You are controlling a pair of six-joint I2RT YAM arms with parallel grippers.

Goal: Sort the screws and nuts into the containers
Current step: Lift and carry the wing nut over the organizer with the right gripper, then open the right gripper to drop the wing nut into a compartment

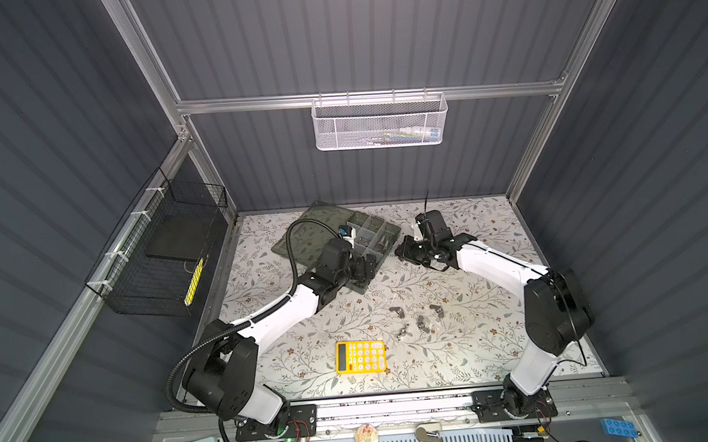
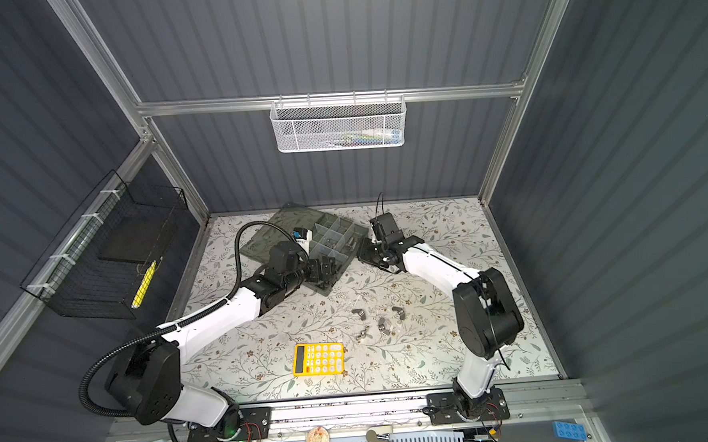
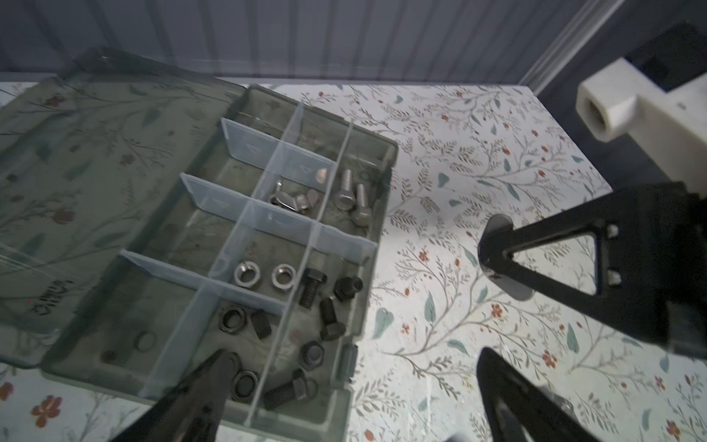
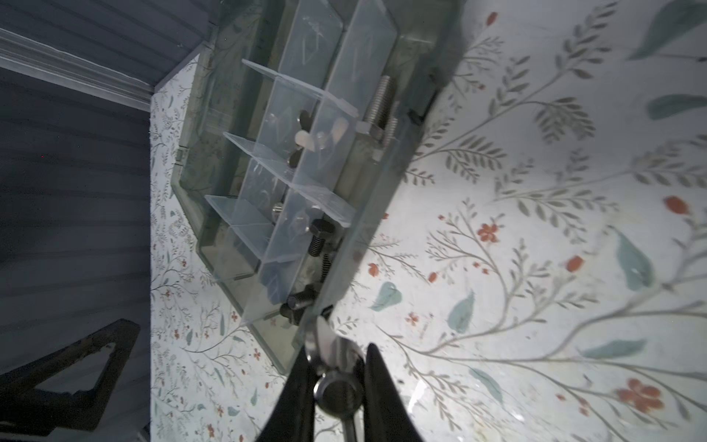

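Your right arm reaches forward, its gripper (image 4: pixel 336 353) pinching a silver wing nut (image 4: pixel 338 392) just beside the organiser box (image 3: pixel 329 421); your left gripper (image 3: pixel 355 359) hangs wide open at its near end.

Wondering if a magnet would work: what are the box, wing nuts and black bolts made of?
Box: translucent grey-green plastic, it seems; the floral table shows through its lid. Wing nuts: bare shiny metal with bright highlights; which metal cannot be told. Black bolts: probably metal with a matte black finish, threads crisp.
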